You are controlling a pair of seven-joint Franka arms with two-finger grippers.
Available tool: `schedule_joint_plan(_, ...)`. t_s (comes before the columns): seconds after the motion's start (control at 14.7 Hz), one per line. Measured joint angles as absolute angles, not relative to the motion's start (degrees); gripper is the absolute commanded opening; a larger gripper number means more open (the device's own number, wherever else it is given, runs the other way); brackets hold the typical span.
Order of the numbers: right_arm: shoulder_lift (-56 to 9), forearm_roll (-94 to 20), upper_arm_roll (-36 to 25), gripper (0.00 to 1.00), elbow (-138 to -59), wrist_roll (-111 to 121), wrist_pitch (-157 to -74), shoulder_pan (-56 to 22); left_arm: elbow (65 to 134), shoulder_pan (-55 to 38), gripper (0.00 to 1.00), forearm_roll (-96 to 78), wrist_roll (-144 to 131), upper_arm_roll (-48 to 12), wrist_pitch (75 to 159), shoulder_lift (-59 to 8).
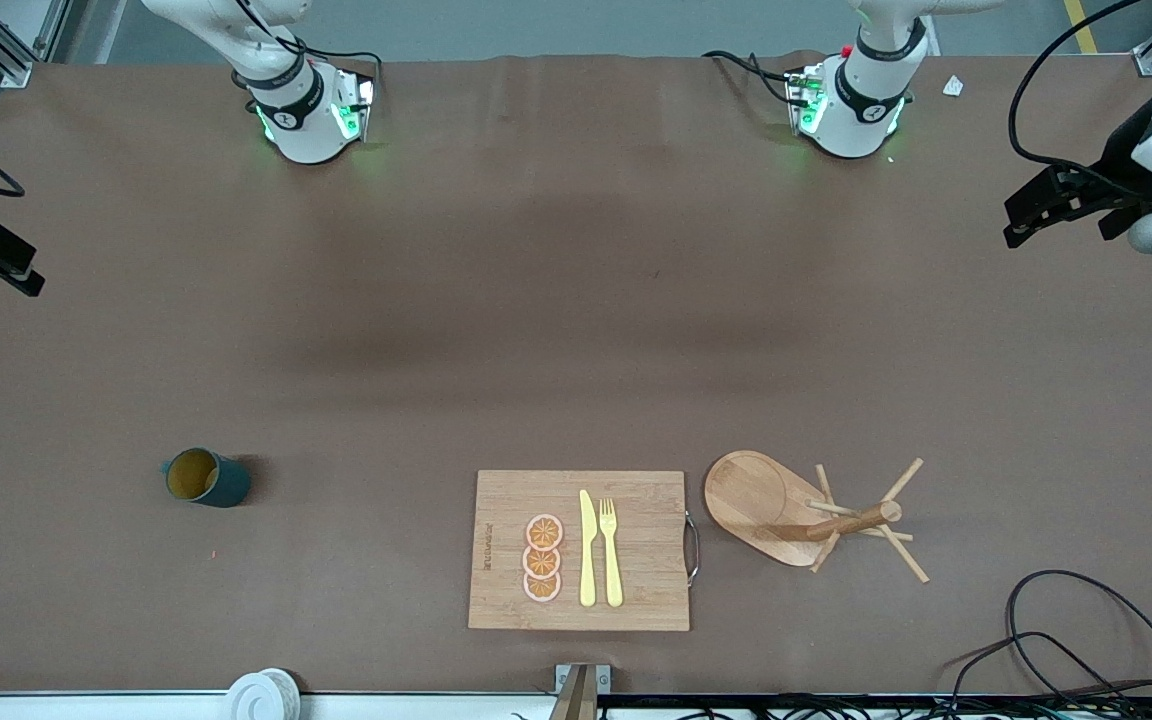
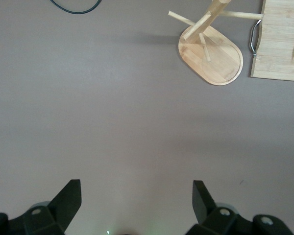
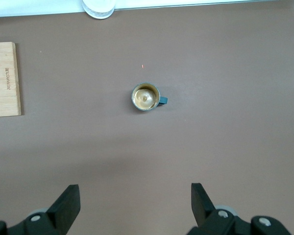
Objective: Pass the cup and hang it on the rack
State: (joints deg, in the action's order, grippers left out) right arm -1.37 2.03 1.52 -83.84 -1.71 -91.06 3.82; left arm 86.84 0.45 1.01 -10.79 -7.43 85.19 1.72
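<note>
A: Log entry. Where is the cup (image 1: 204, 478)?

B: Lower left of the front frame, upright on the bench (image 1: 536, 300), toward the right arm's end, alone and well apart from everything else. Ochre inside showing. In the right wrist view it sits mid-frame, seen from straight above, handle sticking out sideways.

A: And the rack (image 1: 816, 515)?

B: Lower right of the front frame, toward the left arm's end, just beside the cutting board (image 1: 581, 550). Oval base on the bench, post upright, thin pegs fanning out. Nothing hangs on the pegs.

A: Tool states?

B: Left tool (image 2: 136, 198): high over bare bench at the right edge of the front frame, fingers spread wide, nothing between them. Right tool (image 3: 135, 200): at the left edge of the front frame, likewise wide open, holding nothing. Neither touches the cup or the rack.

A: Board contents?

B: Three orange slices (image 1: 542, 558), a yellow knife (image 1: 587, 548) and a yellow fork (image 1: 611, 552), lying side by side.
</note>
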Motion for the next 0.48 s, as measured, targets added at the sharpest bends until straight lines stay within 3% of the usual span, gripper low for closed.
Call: schedule_joint_plan(0.48, -1.4, 2.0, 1.4, 1.00, -83.4, -1.7, -91.1, 3.8, 86.8, -0.1, 1.00, 1.0, -10.8, -7.7, 84.9, 1.3)
